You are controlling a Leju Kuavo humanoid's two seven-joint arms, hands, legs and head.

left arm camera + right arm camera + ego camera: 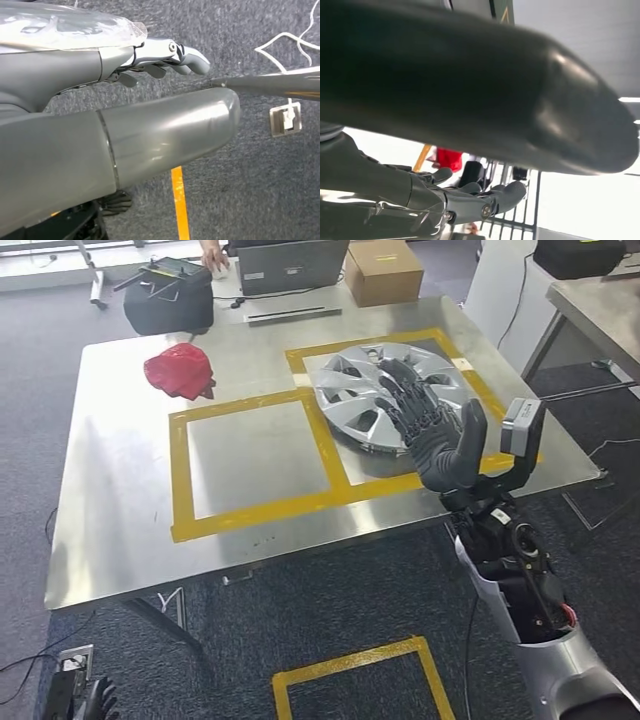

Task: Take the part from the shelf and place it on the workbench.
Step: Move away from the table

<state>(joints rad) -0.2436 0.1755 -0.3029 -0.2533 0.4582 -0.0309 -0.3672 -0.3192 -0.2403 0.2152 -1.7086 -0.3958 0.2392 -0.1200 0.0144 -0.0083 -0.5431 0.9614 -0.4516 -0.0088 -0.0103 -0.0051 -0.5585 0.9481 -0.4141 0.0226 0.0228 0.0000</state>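
One silver hubcap point(381, 392) lies flat on the metal workbench point(113, 490), inside the right of two yellow-taped squares point(256, 455). The right hand point(438, 435) hovers above its near edge, fingers spread, holding nothing. The left hand point(166, 55) hangs over carpet, fingers extended and empty. One red cloth point(181, 370) lies at the left; no writing is legible.

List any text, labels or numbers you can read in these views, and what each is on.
None can be read.
Laptop: pale sticker near its edge, too small to read.
Cardboard box: yellowish label, blurred.
Hubcap: no visible lettering.
Yellow tape on the workbench: plain outlines, no writing.
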